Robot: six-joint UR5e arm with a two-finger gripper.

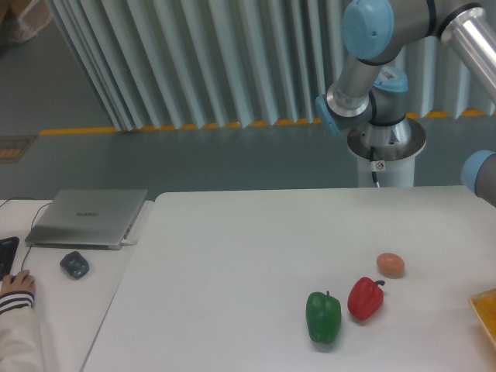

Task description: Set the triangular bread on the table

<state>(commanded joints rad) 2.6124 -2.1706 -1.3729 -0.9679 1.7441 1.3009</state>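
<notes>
From my remote station I see only the arm's (434, 31) upper links; its claw is out of frame past the right edge, and the triangular bread is not visible. On the table (232, 256) sit a green pepper (323, 317), a red pepper (365, 298), a brown egg (390, 264) and a yellow tray's (487, 308) corner.

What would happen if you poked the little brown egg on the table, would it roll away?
Probably yes. The brown egg looks round and smooth with no flat side, so a poke would likely send it wobbling in a curve. It lies on the smooth white table, which would hardly slow it. The red pepper nearby might stop it.
</notes>
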